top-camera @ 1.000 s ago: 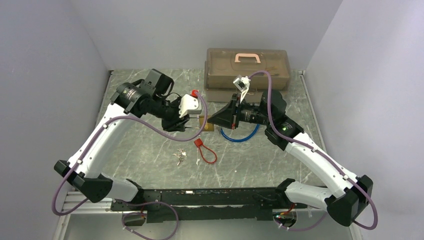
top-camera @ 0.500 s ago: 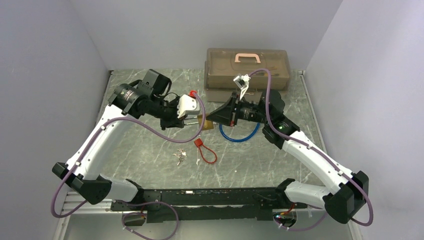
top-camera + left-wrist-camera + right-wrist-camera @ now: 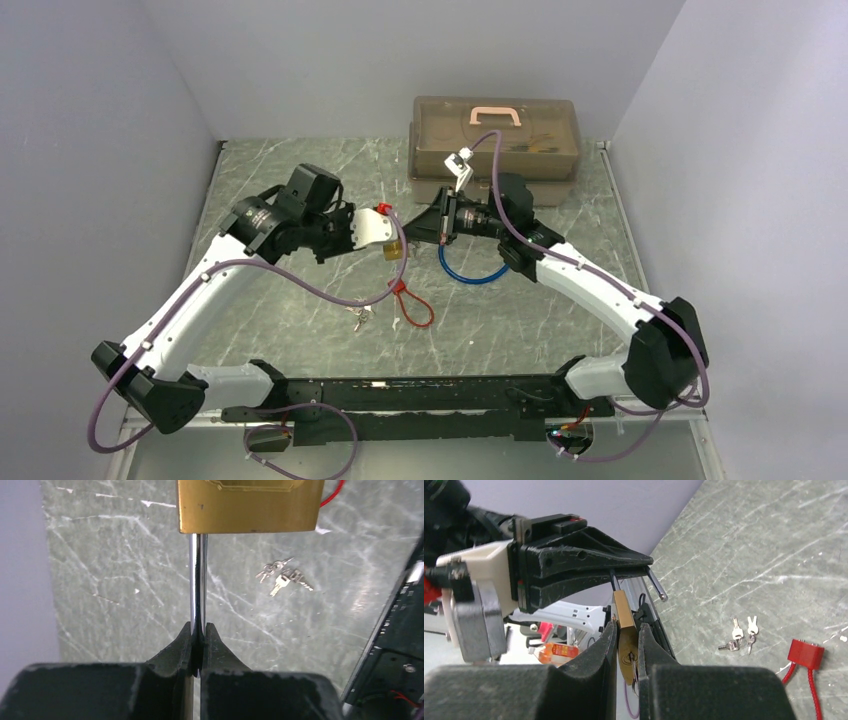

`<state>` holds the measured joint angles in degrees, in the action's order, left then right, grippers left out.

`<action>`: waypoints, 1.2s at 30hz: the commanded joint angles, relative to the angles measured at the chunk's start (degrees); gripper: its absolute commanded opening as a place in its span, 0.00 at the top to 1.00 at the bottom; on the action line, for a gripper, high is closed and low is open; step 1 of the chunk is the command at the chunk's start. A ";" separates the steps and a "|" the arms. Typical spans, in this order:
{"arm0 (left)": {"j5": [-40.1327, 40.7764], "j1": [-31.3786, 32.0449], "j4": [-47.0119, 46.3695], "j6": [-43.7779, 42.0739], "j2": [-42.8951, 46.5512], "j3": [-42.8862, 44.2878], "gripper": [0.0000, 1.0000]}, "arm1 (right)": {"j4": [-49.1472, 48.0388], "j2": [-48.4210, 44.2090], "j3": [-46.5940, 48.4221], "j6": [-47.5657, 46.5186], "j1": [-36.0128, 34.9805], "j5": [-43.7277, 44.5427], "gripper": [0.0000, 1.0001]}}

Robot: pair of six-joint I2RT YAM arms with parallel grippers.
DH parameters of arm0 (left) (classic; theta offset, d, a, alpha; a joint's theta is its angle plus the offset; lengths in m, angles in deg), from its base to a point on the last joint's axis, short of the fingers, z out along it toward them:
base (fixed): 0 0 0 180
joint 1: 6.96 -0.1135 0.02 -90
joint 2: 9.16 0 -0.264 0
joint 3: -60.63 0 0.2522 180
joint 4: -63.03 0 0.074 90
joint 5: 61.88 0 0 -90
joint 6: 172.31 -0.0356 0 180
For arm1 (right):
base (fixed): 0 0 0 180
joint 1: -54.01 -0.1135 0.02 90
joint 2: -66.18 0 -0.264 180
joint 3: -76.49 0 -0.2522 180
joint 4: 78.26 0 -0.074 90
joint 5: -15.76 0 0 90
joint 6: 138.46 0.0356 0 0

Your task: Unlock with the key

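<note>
A brass padlock (image 3: 394,251) is held in the air between my two grippers. My left gripper (image 3: 385,243) is shut on its chrome shackle (image 3: 198,595), with the brass body (image 3: 250,507) just beyond the fingertips (image 3: 212,635). My right gripper (image 3: 626,627) is closed around the brass body (image 3: 624,612) from the other side. The keyhole face (image 3: 630,657) points at the right wrist camera, with a thin dark piece in the slot. One chrome shackle end (image 3: 657,588) stands free beside the body. A bunch of small keys (image 3: 360,318) lies on the table below.
A red cable lock (image 3: 412,303) lies near the keys and shows in the right wrist view (image 3: 805,654). A blue cable loop (image 3: 475,272) lies under the right arm. A brown toolbox (image 3: 495,140) with a pink handle stands at the back. The black rail (image 3: 420,395) runs along the near edge.
Both grippers have moved left and slightly back with the padlock between them. The right arm has stretched further out. The left wrist has dropped lower.
</note>
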<state>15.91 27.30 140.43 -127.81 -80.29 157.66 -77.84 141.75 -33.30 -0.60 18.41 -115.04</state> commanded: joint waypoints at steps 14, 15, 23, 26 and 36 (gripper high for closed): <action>10.70 4.94 -18.95 -6.29 0.26 -5.95 1.00 | -25.76 13.70 0.24 20.23 1.28 -6.97 0.76; 10.70 4.94 -19.28 -6.07 0.36 -5.92 1.00 | -25.89 13.11 0.17 19.70 1.23 -6.98 0.72; 10.82 4.94 -19.50 -4.26 0.27 -4.84 1.00 | -30.41 11.52 -0.53 21.87 1.03 -8.80 0.59; 11.31 4.80 -19.56 -3.90 0.16 -4.24 1.00 | -34.02 11.85 -1.35 24.25 0.90 -9.62 0.59; 3.92 1.26 -13.82 -0.44 -0.32 3.55 1.00 | -24.65 6.35 -3.47 12.57 1.08 -11.02 0.55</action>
<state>22.60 30.60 132.06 -133.03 -81.61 153.26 -107.83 152.18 -37.87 19.11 20.42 -121.72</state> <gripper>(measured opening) 0.064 0.435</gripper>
